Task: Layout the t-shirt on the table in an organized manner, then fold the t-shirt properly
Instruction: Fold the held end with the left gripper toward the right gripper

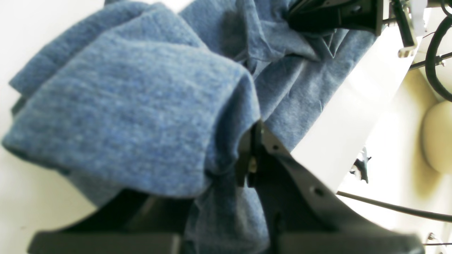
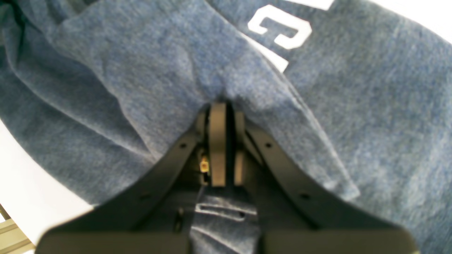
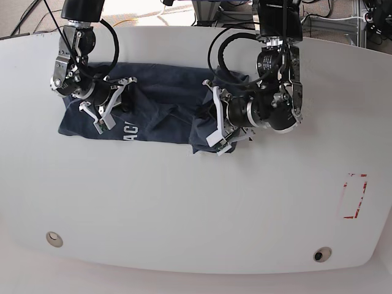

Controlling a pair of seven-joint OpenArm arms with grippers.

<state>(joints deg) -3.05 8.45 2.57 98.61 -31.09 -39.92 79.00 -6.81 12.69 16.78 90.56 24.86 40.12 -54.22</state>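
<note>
Left wrist view: left gripper (image 1: 249,155), fingers pressed together on a bunched fold of the t-shirt (image 1: 120,116); white counter (image 1: 21,197) beneath. Right wrist view: right gripper (image 2: 222,116), fingers pinching the cloth below white letters (image 2: 282,31). Base view: t-shirt crumpled at the counter's far left, between both arms; red rectangle (image 3: 353,196) near right.

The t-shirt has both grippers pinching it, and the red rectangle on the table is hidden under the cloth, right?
Not quite. Both the left gripper and the right gripper do pinch the t-shirt, but the red rectangle is not hidden. The base view shows it in plain sight on the bare table, far from the cloth.
</note>
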